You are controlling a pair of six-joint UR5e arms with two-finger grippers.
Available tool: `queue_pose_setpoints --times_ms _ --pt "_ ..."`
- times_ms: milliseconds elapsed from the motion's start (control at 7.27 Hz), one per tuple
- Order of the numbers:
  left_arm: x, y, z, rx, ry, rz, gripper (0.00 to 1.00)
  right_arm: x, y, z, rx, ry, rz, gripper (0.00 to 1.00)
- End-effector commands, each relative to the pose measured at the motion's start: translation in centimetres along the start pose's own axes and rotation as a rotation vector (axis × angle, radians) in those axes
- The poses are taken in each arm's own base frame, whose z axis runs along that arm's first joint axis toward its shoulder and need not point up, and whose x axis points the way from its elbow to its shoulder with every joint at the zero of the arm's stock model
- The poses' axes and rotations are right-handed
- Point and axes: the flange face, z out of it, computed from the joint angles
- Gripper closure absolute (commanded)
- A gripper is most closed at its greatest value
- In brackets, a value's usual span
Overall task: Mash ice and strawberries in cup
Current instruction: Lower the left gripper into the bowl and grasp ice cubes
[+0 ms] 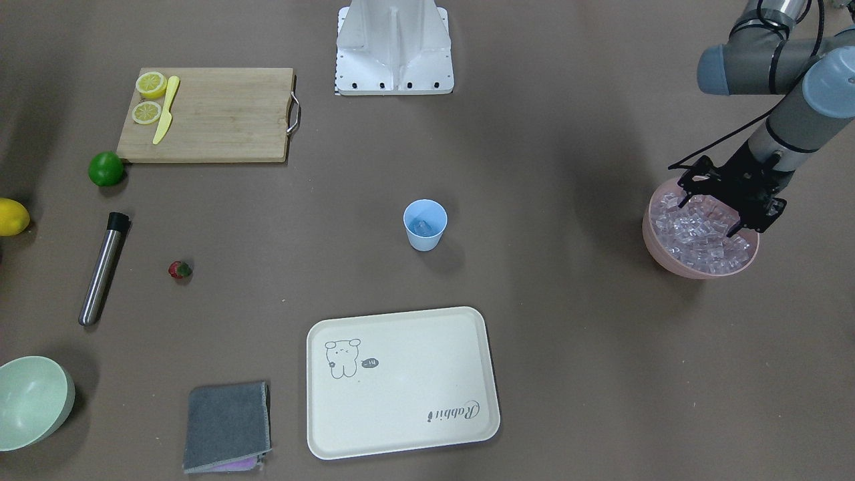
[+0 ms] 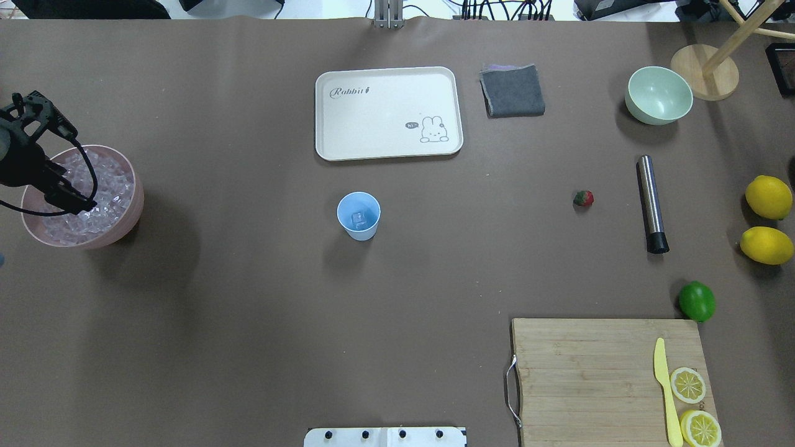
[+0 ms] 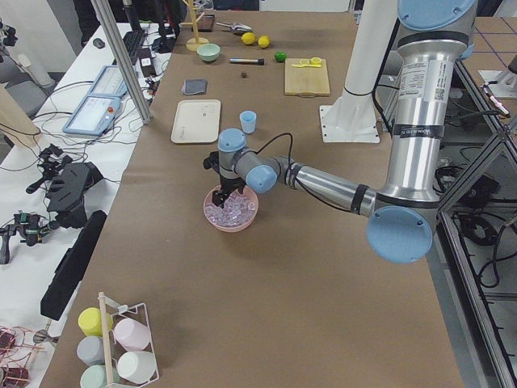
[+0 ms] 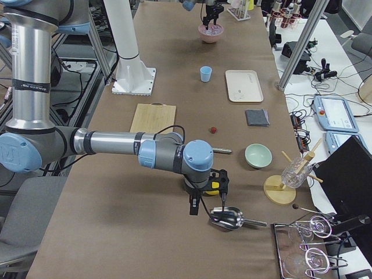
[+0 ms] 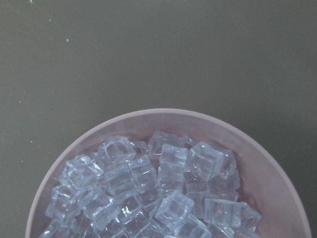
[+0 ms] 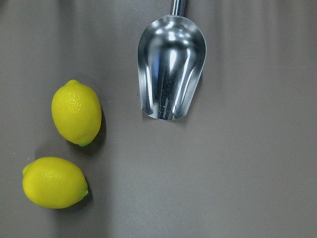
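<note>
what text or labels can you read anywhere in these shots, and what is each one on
"Rabbit": cursive script in one corner of the cream tray.
"hi": in a small dark speech bubble beside the rabbit drawing on the same tray.
The screens of the handheld consoles on the side bench are too small to read.
No other lettering can be made out.

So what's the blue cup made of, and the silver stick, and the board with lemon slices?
The cup looks like plastic: smooth, matte, light blue. The stick, a muddler, looks like brushed metal, probably steel, with bright streaks along it and a black, perhaps plastic, end. The cutting board looks like wood or bamboo: tan, with grain strips.
</note>
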Motion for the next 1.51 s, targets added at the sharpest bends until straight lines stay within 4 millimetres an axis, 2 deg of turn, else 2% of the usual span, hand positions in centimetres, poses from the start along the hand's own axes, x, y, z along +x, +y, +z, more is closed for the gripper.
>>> queue_pose_setpoints --times_ms 0,275,826,1376 --pt "-0.2 -0.2 1.0 -0.014 0.009 -0.001 0.04 0.0 0.1 0.0 0.001 0.001 -0.001 0.0" --pt "-0.2 -1.2 1.4 -0.013 0.011 0.001 0.04 0.1 0.2 0.1 -0.001 0.001 0.001 0.0" --pt "-0.5 -2.0 2.1 -0.019 0.013 0.001 0.05 0.4 0.6 0.4 -0.007 0.0 0.008 0.0" --pt "-0.3 -1.7 2.5 -0.028 0.016 0.001 0.05 0.4 0.7 0.4 -0.007 0.001 0.008 0.0"
